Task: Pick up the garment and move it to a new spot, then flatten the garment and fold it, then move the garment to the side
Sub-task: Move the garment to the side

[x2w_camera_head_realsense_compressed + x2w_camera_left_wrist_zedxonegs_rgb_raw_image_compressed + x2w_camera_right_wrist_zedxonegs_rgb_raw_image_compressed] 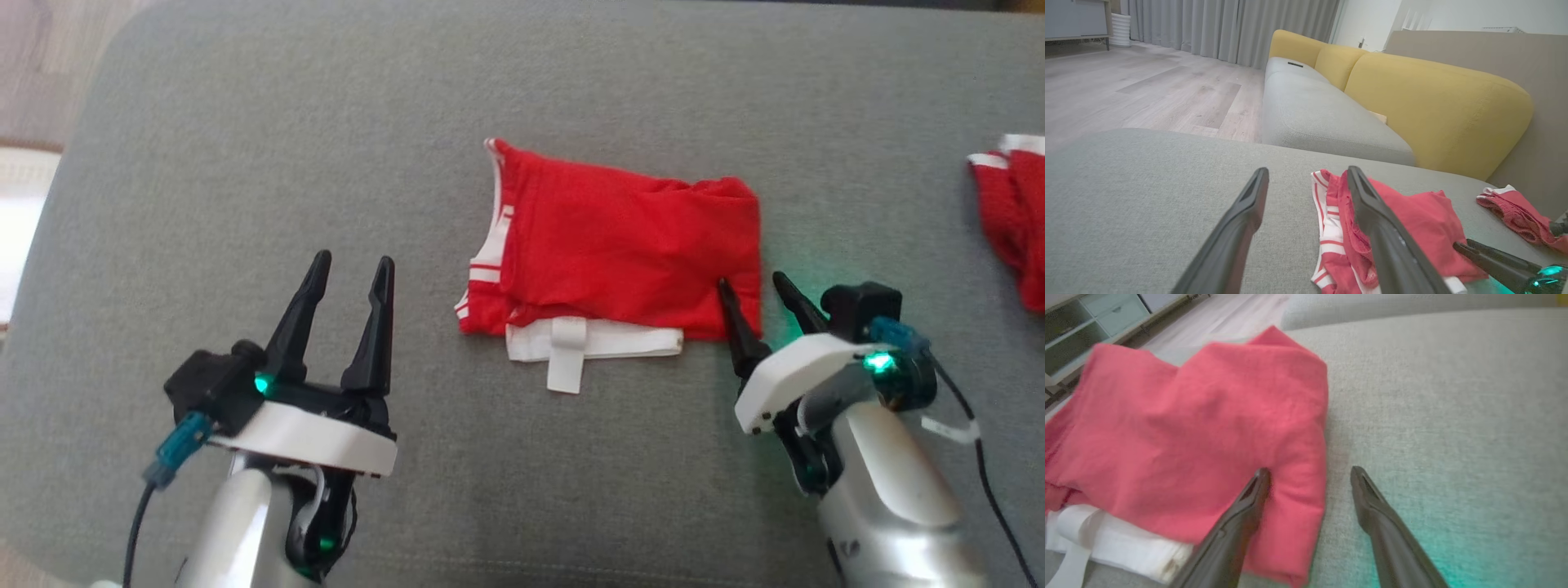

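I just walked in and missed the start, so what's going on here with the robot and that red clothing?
A two-armed robot is handling a red garment with white trim, lying folded on the grey cushion. Its right gripper stands open at the garment's near right corner, jaws astride the cloth's edge. The left gripper is open, apart from it on the left. A second red garment lies at the right.

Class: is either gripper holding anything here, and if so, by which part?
Nothing is held. The right gripper stands open astride the right edge of the red garment; the left gripper is open, apart.
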Robot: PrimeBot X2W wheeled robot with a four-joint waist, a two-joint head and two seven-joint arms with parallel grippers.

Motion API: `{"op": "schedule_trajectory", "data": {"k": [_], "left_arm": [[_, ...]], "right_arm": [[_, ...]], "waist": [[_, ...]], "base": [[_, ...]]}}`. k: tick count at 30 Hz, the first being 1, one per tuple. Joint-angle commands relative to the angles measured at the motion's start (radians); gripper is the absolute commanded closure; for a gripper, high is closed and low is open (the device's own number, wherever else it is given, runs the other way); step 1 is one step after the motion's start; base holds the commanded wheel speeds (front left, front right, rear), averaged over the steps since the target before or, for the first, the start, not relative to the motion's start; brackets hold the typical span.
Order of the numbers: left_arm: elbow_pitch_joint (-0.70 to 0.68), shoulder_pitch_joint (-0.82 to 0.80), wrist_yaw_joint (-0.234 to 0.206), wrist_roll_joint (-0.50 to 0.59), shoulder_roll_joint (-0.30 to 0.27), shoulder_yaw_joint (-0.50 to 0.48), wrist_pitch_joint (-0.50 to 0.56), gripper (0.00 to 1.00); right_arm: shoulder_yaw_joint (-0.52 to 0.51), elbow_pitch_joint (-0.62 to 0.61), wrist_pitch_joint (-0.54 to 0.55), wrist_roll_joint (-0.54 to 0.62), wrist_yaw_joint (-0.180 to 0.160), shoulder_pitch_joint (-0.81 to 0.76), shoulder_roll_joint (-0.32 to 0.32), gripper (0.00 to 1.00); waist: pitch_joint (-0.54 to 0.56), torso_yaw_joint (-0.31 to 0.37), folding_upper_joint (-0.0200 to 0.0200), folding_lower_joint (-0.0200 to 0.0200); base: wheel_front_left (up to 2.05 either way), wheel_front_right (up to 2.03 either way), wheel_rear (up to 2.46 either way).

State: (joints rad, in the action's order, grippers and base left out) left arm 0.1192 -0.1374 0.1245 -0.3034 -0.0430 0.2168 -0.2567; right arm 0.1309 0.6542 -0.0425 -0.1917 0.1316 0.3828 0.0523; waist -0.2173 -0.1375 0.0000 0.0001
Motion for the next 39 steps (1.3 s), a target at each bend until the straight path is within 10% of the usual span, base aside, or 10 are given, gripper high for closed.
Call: {"op": "schedule_trajectory", "data": {"k": [1,11,13,14,25,39], "left_arm": [[-0.030,-0.051,0.006,-0.004,-0.007,-0.022,-0.005,0.00],[-0.022,-0.062,0.006,-0.004,-0.007,-0.027,-0.005,0.00],[-0.023,-0.062,0.006,-0.003,-0.007,-0.029,-0.005,0.00],[-0.023,-0.062,0.006,-0.002,-0.007,-0.030,-0.005,0.00],[-0.037,-0.053,0.006,0.006,-0.007,-0.047,-0.005,0.00],[-0.057,-0.094,0.006,0.000,-0.007,-0.034,-0.005,0.00]], "right_arm": [[0.034,0.014,0.012,-0.023,-0.001,0.053,-0.002,0.00],[0.114,0.199,0.050,-0.054,-0.001,0.124,-0.002,0.00],[0.128,0.220,0.042,-0.040,-0.001,0.138,-0.002,0.88],[0.134,0.229,0.037,-0.028,-0.001,0.145,-0.002,1.00],[0.133,0.211,-0.052,0.253,-0.001,0.235,0.050,1.00],[0.197,0.026,0.064,0.244,-0.001,0.344,0.417,1.00]], "waist": [[-0.018,-0.020,0.0000,-0.0001],[-0.018,-0.025,0.0000,-0.0001],[-0.012,-0.016,0.0000,-0.0001],[-0.008,-0.011,0.0000,-0.0001],[0.026,0.091,0.0000,-0.0001],[-0.045,0.192,0.0000,-0.0001]], "base": [[0.00,0.00,0.00],[0.00,0.00,0.00],[0.00,0.00,0.00],[0.00,0.00,0.00],[0.00,0.00,0.00],[0.00,0.00,0.00]]}}
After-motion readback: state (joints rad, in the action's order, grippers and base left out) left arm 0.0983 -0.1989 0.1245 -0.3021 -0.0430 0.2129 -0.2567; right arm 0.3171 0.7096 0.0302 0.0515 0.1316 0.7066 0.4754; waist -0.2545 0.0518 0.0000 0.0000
